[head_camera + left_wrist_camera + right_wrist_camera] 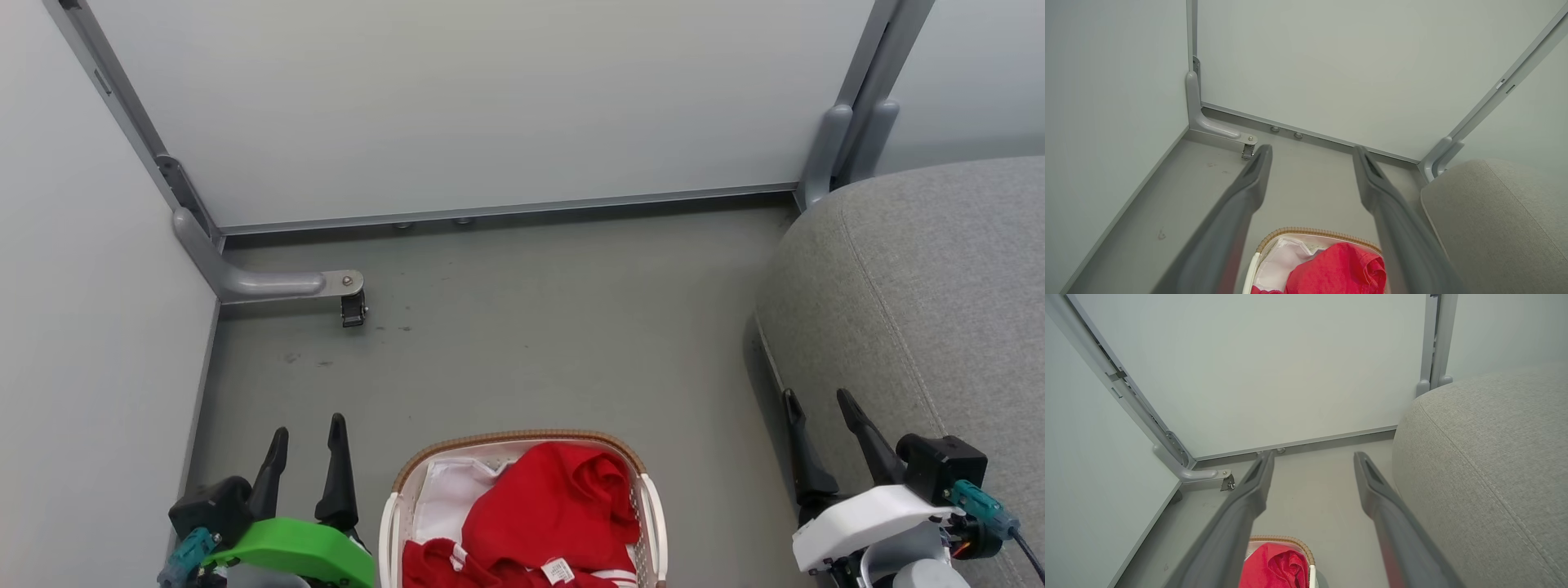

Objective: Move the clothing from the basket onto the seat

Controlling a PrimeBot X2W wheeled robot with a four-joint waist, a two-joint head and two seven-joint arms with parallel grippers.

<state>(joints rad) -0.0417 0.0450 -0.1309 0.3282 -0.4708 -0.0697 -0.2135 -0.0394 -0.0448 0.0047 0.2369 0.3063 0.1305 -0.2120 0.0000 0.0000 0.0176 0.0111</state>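
The left pincer (309, 425) hovered over the grey floor (531, 327), its two dark fingers spread apart with nothing between them. Ahead of it and a little to its right, a small black caster (353, 310) hung under a metal bracket at the foot of the wall panel. Just to this pincer's right stood the basket (514, 438), brown woven rim uppermost. The clothing (555, 498) lay heaped inside it, bright red, with a small white label (559, 569) showing on the near side. A white liner (445, 490) was bared on the side closer to the left pincer.

Well to the basket's right, the right pincer (815, 394) was also spread wide and held nothing, fingers pointing forward. The seat (939, 286) rose just beside it on its right, the grey woven flank close to the outer finger. Whether the two touched could not be told.
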